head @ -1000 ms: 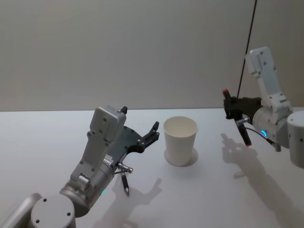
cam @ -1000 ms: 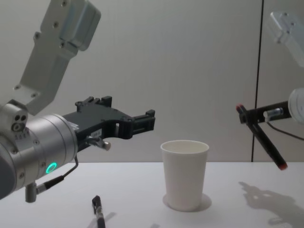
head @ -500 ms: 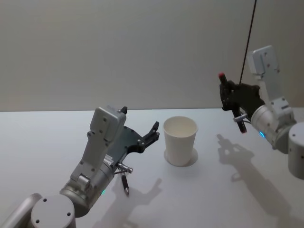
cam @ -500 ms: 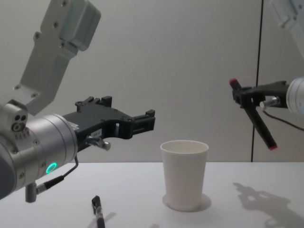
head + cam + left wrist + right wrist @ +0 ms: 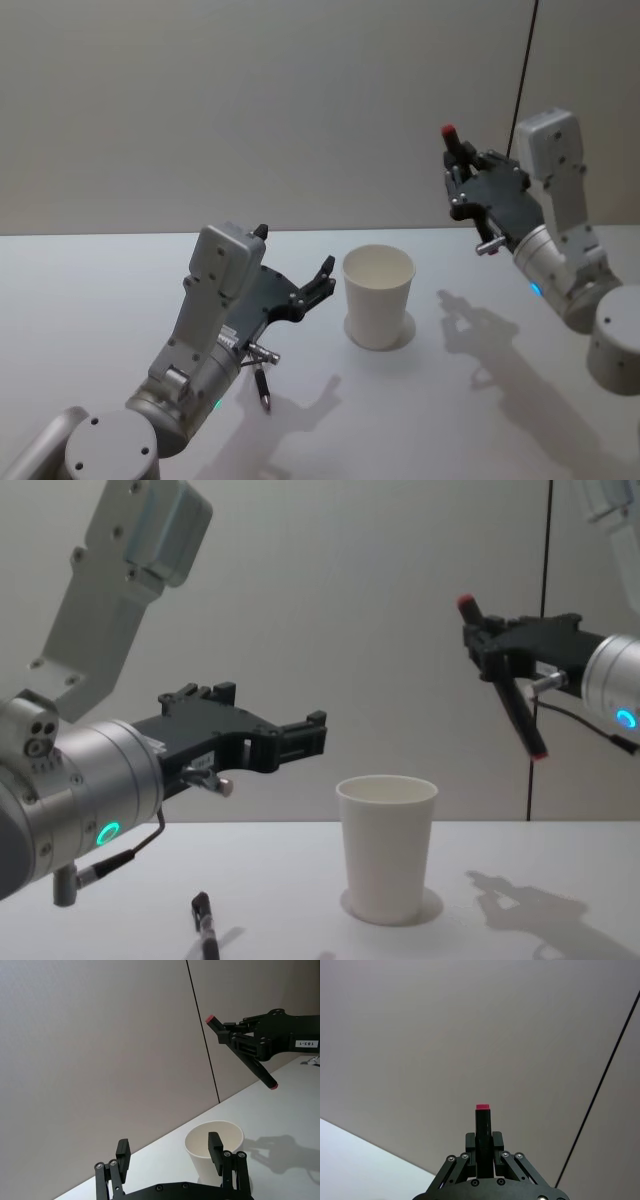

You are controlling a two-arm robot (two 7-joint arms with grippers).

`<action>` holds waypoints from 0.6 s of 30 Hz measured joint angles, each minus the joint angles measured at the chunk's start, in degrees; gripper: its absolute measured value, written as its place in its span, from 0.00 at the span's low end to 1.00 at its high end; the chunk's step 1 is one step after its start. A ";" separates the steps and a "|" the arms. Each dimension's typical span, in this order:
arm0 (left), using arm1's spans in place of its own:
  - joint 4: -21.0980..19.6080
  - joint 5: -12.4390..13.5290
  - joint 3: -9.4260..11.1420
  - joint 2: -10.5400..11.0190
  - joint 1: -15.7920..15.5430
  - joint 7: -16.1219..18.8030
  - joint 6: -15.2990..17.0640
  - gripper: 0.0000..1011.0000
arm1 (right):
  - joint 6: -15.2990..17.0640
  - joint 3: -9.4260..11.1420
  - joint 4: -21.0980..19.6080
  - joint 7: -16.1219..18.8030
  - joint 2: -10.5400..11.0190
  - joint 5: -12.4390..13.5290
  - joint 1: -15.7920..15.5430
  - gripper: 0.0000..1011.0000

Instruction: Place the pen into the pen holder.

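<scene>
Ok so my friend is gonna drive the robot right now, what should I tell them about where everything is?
The right gripper is shut on the black pen with red ends. It holds the pen tilted in the air, higher than the white paper-cup pen holder and off to its right, not over it.
The left gripper is open and empty, hovering left of the pen holder.
A second black pen lies on the table under the left arm.
Done: one pen picked up.
Left: bring it over the pen holder's mouth, lower it in, let go. The pen holder stands upright with no pen sticking out.
</scene>
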 joint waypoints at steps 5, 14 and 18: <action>0.00 0.00 0.00 0.00 0.00 0.00 0.00 0.99 | -7.53 -0.74 2.90 -0.09 -0.80 -0.25 0.53 0.18; 0.00 0.00 0.00 0.00 0.00 0.00 0.00 0.99 | -16.16 -1.74 7.65 0.01 -2.15 -0.48 2.02 0.18; 0.00 0.00 0.00 0.00 0.00 0.00 0.00 0.99 | -19.72 -2.17 10.24 0.24 -2.87 -0.25 2.83 0.18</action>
